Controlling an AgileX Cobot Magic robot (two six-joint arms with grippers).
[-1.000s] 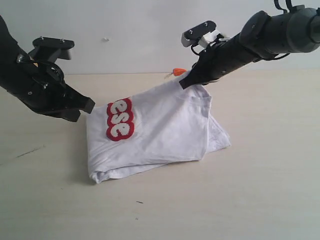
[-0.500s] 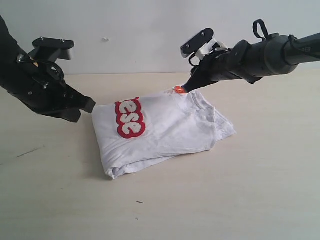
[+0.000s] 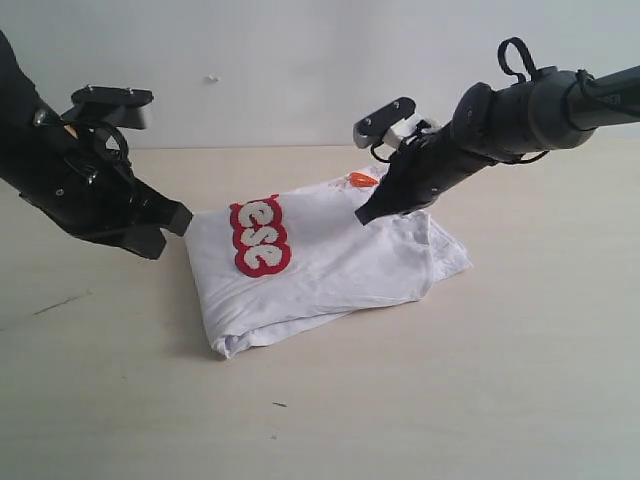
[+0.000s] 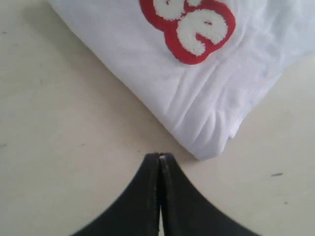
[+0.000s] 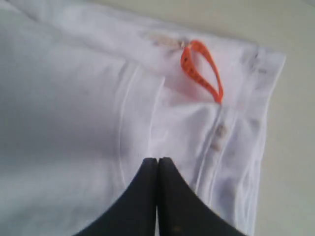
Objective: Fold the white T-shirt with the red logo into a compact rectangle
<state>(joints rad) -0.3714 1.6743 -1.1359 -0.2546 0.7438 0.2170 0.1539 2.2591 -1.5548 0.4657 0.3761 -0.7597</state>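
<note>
Shirt lies folded, both my grippers empty.
My left gripper [image 3: 178,216] sits pinched together beside the white T-shirt [image 3: 330,262]; my right gripper [image 3: 364,215], fingers together too, is near the orange tag [image 3: 361,180].

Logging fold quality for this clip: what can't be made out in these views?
Logo: exterior view shows only "ese"; the fold hides the rest, and the left wrist view's edge cuts it.
Sleeves: buried inside the folded shirt in every view.
Right gripper: shut over the shirt; contact with it unclear in exterior and right wrist views.
</note>
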